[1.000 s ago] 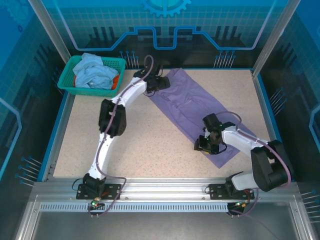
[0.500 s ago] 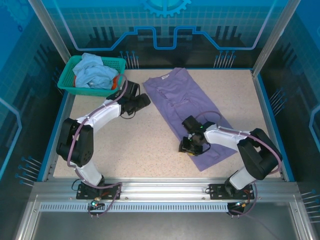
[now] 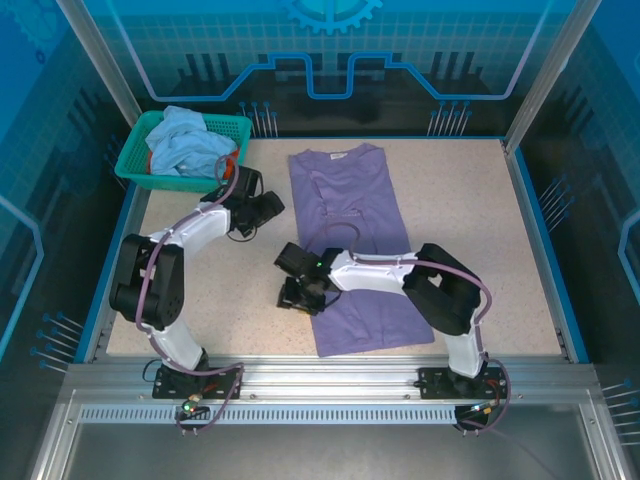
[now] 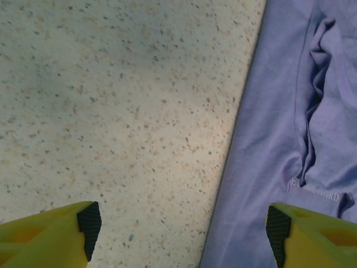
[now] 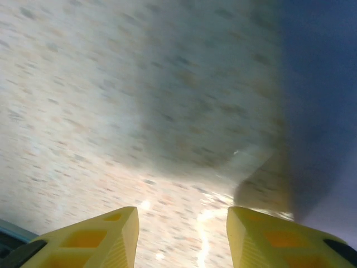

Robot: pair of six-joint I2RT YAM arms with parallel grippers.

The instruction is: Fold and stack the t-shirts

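My left gripper [image 4: 182,226] is wide open. Its yellow fingers [image 4: 50,234] with black pads stand far apart and hold nothing, with the speckled beige tabletop [image 4: 122,111] under the gap. It hangs just beside the left edge of the lavender-purple cloth t-shirt [image 3: 355,250], up near the chest, between that shirt and the teal plastic mesh basket [image 3: 128,168]. The shirt lies spread flat on the tabletop, collar toward the far edge, hem toward my bases. My left wrist camera shows a creased fold running down its front and small white lettering [image 4: 315,195] below it.

My right gripper [image 3: 298,298] sits at the same left edge, lower down toward the hem. Its wrist view is blurred, but the two fingers are apart and grip nothing — bare tabletop lies between them, with purple cloth off to the right.

The basket stands in the far left corner. A crumpled light-blue cloth t-shirt [image 3: 185,140] is heaped in it, and an orange t-shirt [image 3: 232,162] peeks out at its right side.
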